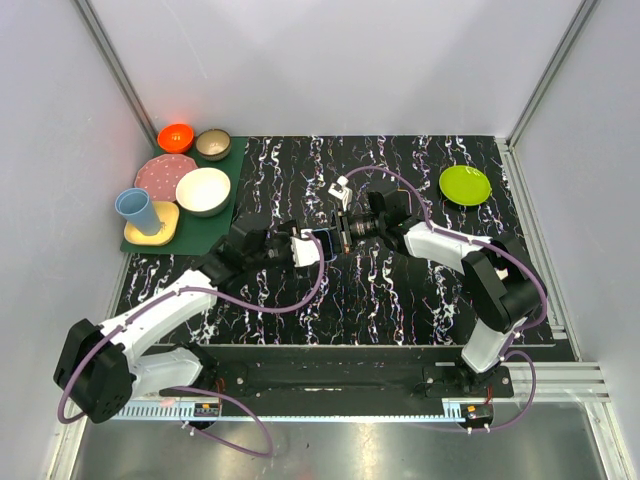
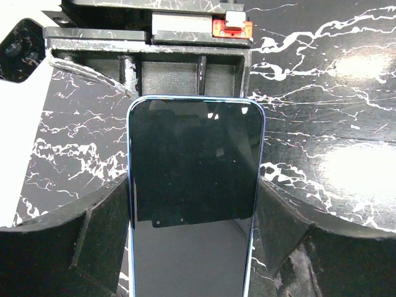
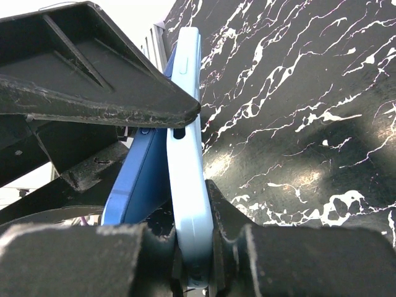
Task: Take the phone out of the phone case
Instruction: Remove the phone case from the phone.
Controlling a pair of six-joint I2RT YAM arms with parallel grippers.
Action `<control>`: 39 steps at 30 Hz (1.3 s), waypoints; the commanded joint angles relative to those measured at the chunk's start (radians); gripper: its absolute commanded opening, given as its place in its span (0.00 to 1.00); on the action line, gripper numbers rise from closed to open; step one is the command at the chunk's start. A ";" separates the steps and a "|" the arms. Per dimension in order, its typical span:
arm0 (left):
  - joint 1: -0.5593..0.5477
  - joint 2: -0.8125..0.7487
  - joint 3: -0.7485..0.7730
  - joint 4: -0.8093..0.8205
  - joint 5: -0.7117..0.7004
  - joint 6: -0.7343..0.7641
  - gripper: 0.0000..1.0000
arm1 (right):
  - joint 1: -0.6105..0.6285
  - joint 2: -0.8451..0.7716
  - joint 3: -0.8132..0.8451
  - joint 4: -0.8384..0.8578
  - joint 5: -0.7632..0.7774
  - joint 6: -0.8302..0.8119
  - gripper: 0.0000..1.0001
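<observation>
**Phone half out of its case**

The job is partly done. In the right wrist view, the dark blue phone (image 3: 139, 179) leans away from the light blue phone case (image 3: 185, 154) at the end near the right gripper. At the far end the two are together, so the phone must be pulled all the way out.

The right gripper is squeezed tight on the edge of the case. The left gripper (image 2: 193, 204) has one finger on each long side of the phone and looks to be hugging it, with the screen facing its camera.

Dishes (image 1: 203, 190) far left, plate (image 1: 465, 185) far right
</observation>
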 commanded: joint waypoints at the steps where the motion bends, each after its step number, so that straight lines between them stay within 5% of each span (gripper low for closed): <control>1: -0.005 0.010 0.049 0.000 0.114 -0.049 0.14 | 0.012 -0.059 0.021 0.091 0.015 -0.044 0.00; 12: 0.012 0.013 0.068 0.003 0.175 -0.123 0.00 | 0.012 -0.102 -0.008 0.099 0.084 -0.109 0.00; 39: 0.121 0.010 0.073 0.147 0.359 -0.393 0.00 | 0.012 -0.160 -0.045 0.141 0.140 -0.139 0.00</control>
